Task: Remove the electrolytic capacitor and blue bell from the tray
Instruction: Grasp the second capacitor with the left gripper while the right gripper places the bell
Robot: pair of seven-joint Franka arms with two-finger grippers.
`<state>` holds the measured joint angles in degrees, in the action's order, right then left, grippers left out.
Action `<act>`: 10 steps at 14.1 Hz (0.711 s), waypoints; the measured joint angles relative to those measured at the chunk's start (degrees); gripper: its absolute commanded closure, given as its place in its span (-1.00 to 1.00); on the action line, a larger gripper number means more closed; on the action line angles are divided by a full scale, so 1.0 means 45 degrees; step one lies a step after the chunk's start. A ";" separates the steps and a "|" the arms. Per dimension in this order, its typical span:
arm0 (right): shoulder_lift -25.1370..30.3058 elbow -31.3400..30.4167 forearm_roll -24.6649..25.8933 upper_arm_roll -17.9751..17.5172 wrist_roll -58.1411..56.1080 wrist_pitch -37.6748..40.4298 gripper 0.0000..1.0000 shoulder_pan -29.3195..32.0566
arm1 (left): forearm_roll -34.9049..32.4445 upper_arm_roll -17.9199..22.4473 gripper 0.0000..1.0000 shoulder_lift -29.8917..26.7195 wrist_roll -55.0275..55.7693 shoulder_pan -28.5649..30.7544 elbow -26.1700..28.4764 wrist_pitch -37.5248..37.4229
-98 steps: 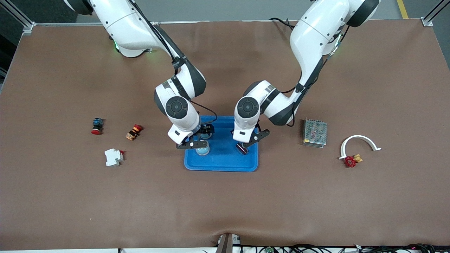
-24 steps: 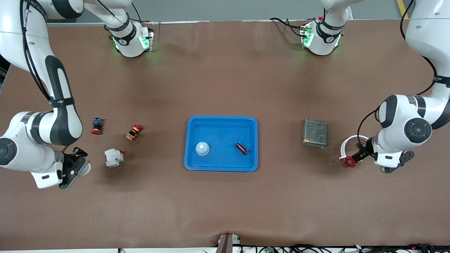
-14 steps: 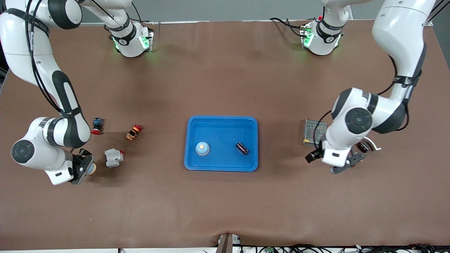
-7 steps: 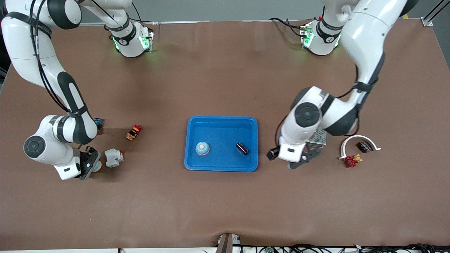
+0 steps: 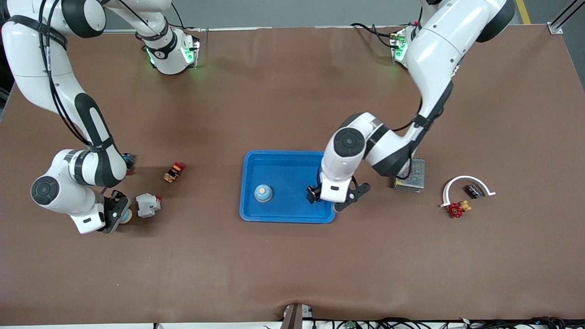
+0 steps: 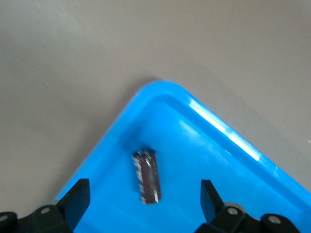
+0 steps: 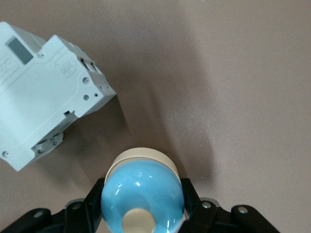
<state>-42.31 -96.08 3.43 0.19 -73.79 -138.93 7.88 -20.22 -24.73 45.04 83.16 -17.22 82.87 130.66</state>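
Frontally, at mid-frame: shallow bright blue rectangular plastic tray (image 5: 288, 164), with a small blue dome-shaped bell (image 5: 263, 193) sitting in its half toward the right arm's end. Left gripper (image 5: 332, 199) hanging over the tray's lower corner toward the left arm's end, hiding the spot beneath. Right gripper (image 5: 118, 214) low in the frame at the right arm's end of the table, clamped on a second blue dome bell with a cream base (image 5: 125, 215), just beside a white plastic circuit breaker (image 5: 147, 205). Through the left wrist view: jaws spread wide, black fingertips (image 6: 77, 196) either side of a dark cylindrical electrolytic capacitor (image 6: 147, 175), lying flat on the tray floor near a rounded corner, not yet touched. Through the right wrist view: second bell pinched between the jaws, breaker close by. Judged step: reaching for the capacitor. Next move likely calling for a straight descent, a squeeze across the cylinder's width, then a lift clear of the raised rim. Bell in the tray not yet removed.
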 measured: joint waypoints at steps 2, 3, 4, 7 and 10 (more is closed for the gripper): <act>-0.0001 -0.0005 -0.0006 0.0000 0.0006 -0.0008 -1.00 0.0000 | 0.0000 0.0049 -0.67 0.0275 0.0406 -0.0256 -0.0051 0.0061; -0.0001 -0.0013 -0.0052 0.0003 0.0032 -0.0008 -1.00 0.0015 | 0.0000 0.0053 -0.57 0.0415 0.0576 -0.0282 -0.0062 0.0079; -0.0001 -0.0014 -0.0167 0.0004 0.0046 -0.0006 -1.00 0.0082 | 0.0000 0.0072 -0.51 0.0543 0.0659 -0.0277 -0.0069 0.0098; 0.0035 0.0061 -0.0908 -0.0002 0.0049 0.0224 -1.00 0.0270 | 0.0000 0.0105 -0.41 0.0792 0.1010 -0.0269 -0.0079 0.0144; 0.0191 0.1131 -0.1653 -0.0109 0.0537 0.1982 -1.00 0.0266 | 0.0000 0.0105 -0.39 0.0929 0.1048 -0.0270 -0.0091 0.0147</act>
<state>-41.45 -90.99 -4.00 -0.30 -71.37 -130.01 9.08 -20.22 -24.26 49.21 87.88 -18.44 82.46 131.32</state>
